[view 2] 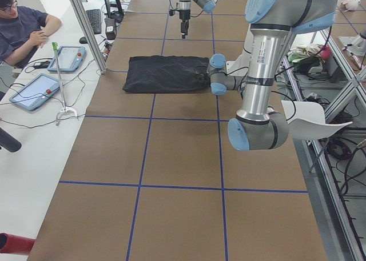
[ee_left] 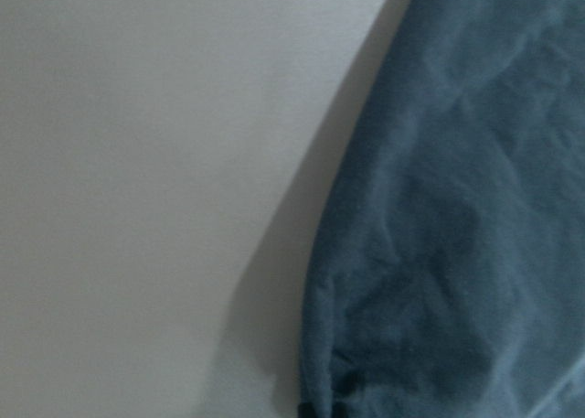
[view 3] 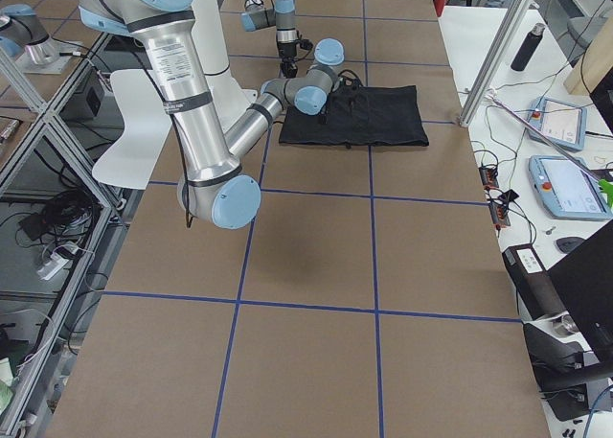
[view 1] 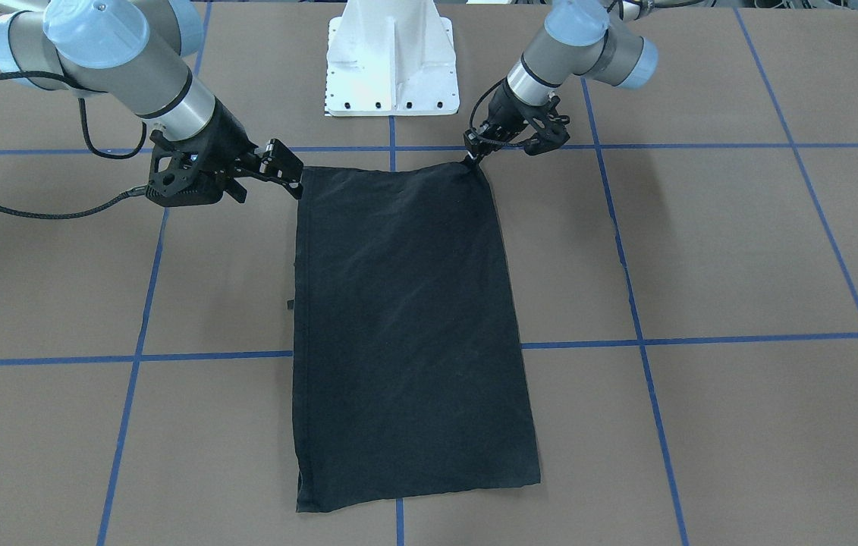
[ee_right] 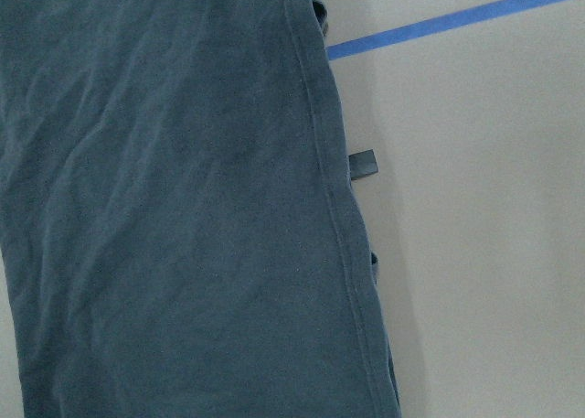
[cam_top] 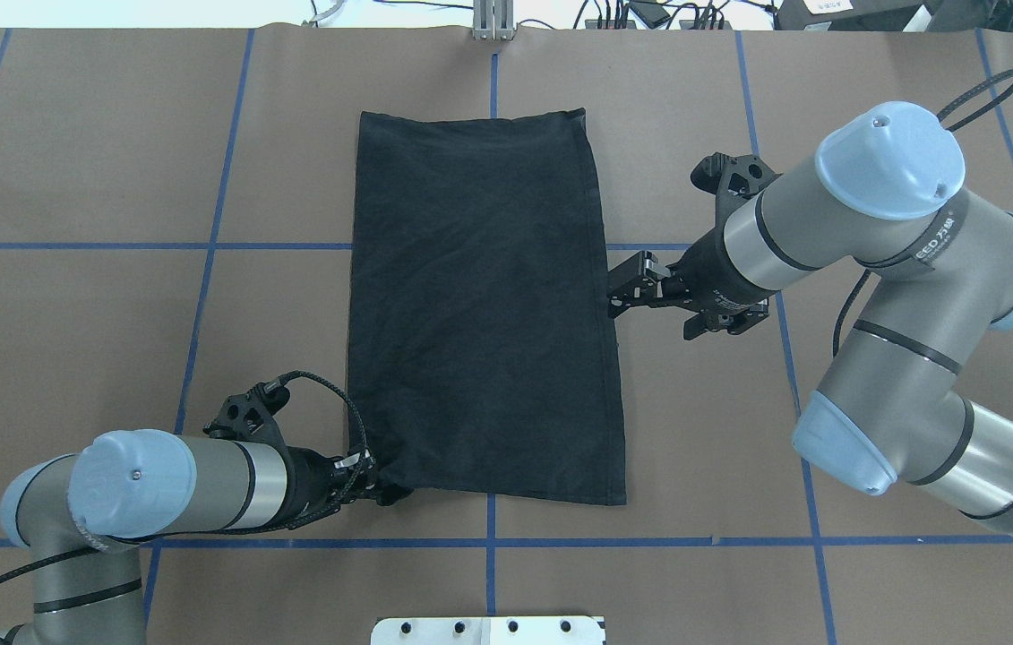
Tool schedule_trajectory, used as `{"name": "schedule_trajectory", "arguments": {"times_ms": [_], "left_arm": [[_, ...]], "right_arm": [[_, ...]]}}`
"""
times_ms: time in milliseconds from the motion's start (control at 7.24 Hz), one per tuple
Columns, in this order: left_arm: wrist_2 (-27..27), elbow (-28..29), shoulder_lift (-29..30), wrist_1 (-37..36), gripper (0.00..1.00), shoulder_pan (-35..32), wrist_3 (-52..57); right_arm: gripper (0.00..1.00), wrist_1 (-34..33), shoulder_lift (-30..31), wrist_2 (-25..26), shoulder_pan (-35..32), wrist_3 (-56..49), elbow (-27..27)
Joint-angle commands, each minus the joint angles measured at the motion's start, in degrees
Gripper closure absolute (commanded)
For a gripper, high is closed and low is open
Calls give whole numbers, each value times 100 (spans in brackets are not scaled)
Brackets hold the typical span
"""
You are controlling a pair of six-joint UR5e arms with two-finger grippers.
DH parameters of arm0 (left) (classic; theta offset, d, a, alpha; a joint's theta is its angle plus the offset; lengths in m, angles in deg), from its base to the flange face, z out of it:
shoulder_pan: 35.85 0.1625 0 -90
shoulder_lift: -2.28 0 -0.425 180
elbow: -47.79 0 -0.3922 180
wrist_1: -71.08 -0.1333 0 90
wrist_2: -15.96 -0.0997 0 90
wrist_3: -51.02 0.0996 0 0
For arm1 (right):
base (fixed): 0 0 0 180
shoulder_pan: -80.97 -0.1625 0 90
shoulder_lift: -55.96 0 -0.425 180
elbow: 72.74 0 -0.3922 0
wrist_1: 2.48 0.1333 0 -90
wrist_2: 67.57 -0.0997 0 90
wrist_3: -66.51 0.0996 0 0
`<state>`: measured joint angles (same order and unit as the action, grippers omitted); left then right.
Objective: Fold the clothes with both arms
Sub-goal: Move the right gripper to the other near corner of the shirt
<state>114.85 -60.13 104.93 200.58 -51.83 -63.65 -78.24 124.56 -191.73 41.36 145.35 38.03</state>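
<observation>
Lying flat, T-shirt [cam_top: 479, 305], long axis toward base [view 1: 392, 57]

T-shirt [view 1: 406, 326]: plain black; shows dull blue-grey through the wrist cameras. Table [view 1: 740, 250]: flat brown, crossed by a grid of blue tape lines [view 1: 702, 342]. Left arm [view 1: 576, 54], right arm [view 1: 140, 83]: silver-grey, pale blue joint caps. Base [view 1: 392, 61]: white

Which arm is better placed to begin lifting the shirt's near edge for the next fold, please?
Left, probably. The left pincer meets the near corner of the shirt, where the cloth bunches. The right pincer looks open and holds no cloth.
</observation>
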Motion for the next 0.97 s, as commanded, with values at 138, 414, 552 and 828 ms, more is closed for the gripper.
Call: {"name": "schedule_trajectory", "arguments": {"times_ms": [138, 414, 552, 828], "left_arm": [[25, -71, -8, -3, 100, -195, -3], [25, -132, -8, 6, 100, -213, -3], [25, -141, -8, 6, 100, -213, -3], [34, -141, -8, 6, 100, -213, -3]], "right_arm": [[0, 0, 319, 768, 759, 796, 488], [0, -43, 488, 1462, 1383, 1360, 665], [0, -53, 601, 1752, 1690, 1545, 648], [0, -70, 602, 2402, 2209, 1564, 500]]}}
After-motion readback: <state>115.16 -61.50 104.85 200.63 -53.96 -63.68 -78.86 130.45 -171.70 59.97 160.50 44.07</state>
